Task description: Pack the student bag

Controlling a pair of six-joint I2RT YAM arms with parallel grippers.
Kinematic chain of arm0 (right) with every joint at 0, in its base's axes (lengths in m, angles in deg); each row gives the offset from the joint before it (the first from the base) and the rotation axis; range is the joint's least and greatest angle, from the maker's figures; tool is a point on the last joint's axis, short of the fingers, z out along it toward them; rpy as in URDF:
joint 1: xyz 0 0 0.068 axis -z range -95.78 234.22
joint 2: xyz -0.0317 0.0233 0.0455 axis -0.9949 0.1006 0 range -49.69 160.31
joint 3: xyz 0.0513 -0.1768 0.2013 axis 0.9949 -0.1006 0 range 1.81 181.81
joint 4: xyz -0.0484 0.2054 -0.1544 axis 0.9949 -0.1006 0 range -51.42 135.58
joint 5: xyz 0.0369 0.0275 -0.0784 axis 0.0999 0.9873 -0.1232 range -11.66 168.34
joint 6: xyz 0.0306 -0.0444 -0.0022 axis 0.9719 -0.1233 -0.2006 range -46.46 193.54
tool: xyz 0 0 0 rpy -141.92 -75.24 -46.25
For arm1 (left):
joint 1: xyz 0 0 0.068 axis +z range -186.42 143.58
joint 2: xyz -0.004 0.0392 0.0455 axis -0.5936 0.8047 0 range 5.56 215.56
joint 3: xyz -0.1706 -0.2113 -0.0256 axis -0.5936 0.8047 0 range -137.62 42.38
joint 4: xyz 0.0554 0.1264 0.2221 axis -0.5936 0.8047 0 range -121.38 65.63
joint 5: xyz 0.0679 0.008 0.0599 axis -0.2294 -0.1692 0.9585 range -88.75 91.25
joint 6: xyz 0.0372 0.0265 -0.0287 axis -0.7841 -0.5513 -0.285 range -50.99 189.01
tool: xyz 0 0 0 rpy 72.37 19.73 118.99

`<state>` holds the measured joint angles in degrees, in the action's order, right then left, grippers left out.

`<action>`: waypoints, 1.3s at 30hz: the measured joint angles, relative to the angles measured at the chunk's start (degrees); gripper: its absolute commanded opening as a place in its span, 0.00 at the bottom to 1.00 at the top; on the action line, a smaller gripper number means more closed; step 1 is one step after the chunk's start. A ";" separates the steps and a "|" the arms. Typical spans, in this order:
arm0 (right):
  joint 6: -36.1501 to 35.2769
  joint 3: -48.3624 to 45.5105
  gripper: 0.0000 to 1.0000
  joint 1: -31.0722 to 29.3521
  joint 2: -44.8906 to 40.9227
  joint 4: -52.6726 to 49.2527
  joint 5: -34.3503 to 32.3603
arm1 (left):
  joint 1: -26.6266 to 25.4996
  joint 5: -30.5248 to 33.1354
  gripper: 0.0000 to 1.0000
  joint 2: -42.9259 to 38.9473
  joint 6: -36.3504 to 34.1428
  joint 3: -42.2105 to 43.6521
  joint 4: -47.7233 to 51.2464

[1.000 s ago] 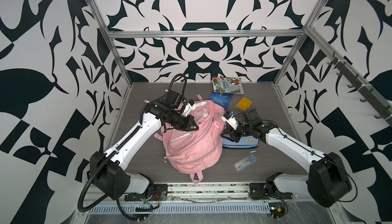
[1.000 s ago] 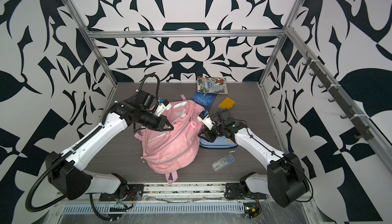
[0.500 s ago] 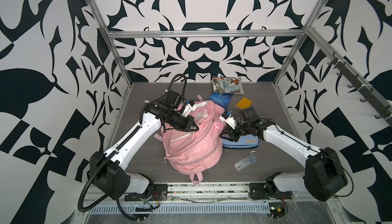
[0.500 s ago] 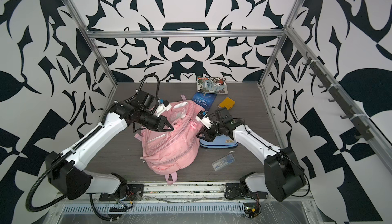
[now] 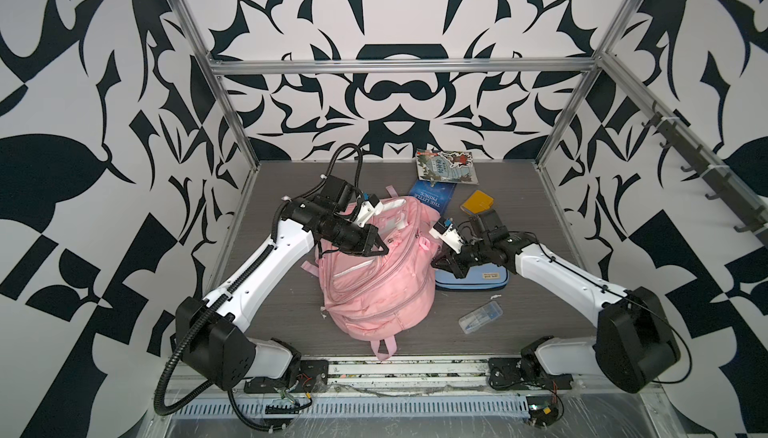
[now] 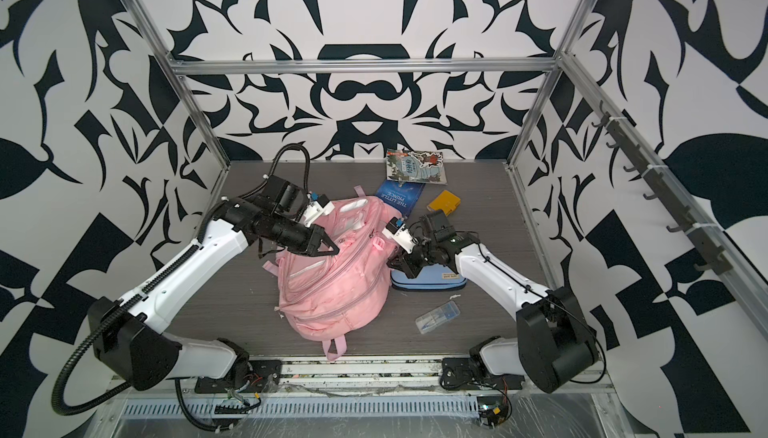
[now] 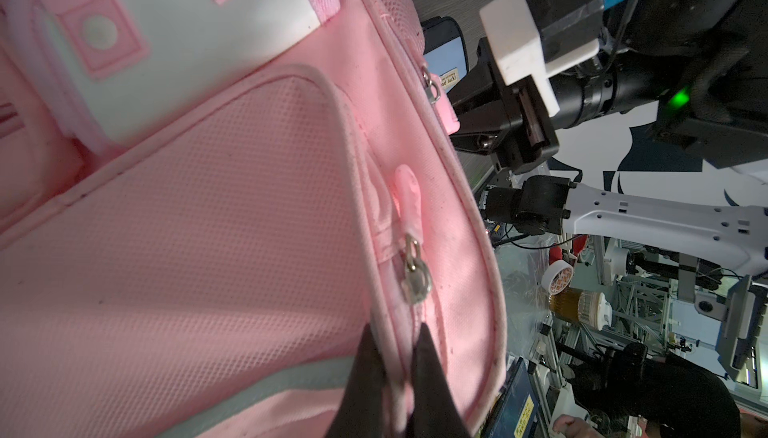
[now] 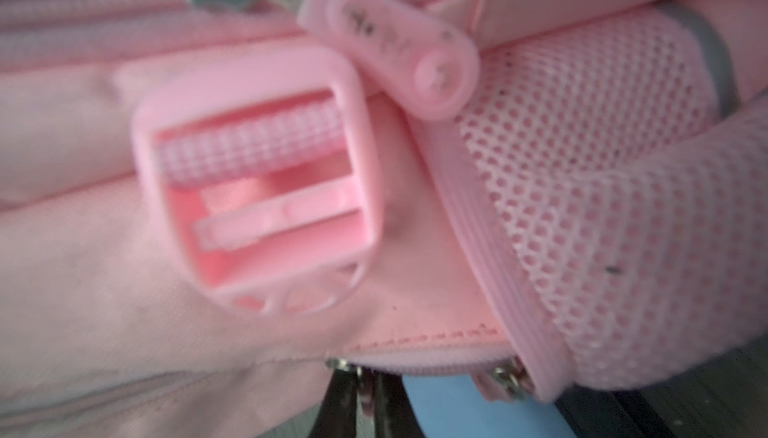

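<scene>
The student bag (image 5: 374, 286) is lying in the middle of the worktop (image 5: 291, 315). My left fingers (image 7: 361, 382) are pinching its zip seam. My right fingers (image 8: 338, 402) are pressing together on a pink bit of it, too blurred to name. Farther, my right arm (image 5: 561, 276) is hiding part of the pencil case (image 5: 469, 284).

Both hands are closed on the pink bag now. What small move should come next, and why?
Probably the right hand should draw its zip pull along the track to open a pocket. It looks pinched on a pull at the edge of the bag, the left hand pins the fabric steady, and the blue book lies outside.
</scene>
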<state>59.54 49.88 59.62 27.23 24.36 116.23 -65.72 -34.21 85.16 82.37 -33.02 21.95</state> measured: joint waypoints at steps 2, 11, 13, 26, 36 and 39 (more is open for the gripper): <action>-0.20 0.00 0.02 -0.02 -0.02 0.00 -0.59 | 0.17 0.09 0.00 0.28 0.20 -0.13 0.00; -1.53 0.00 0.00 -2.58 -4.13 -0.90 -5.79 | 2.69 2.25 0.00 1.92 3.82 -0.35 -1.49; -1.66 0.00 0.00 -5.42 -4.92 -1.57 -7.67 | 2.67 2.25 0.00 2.56 5.57 -0.35 -2.80; 2.19 4.37 0.00 -24.15 -1.11 -1.92 -16.96 | 2.62 10.91 0.00 5.33 23.54 3.02 -14.16; 9.97 3.87 0.00 -27.30 0.33 5.09 -22.45 | 2.58 18.14 0.01 9.42 34.01 -0.02 -16.22; 13.92 0.90 0.00 -23.10 -2.43 7.54 -22.51 | 2.14 19.96 0.49 9.99 30.56 -2.21 -15.19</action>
<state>73.47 50.78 36.52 24.81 31.90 93.71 -63.57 -14.26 95.14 112.93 -35.23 6.75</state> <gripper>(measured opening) 0.071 0.204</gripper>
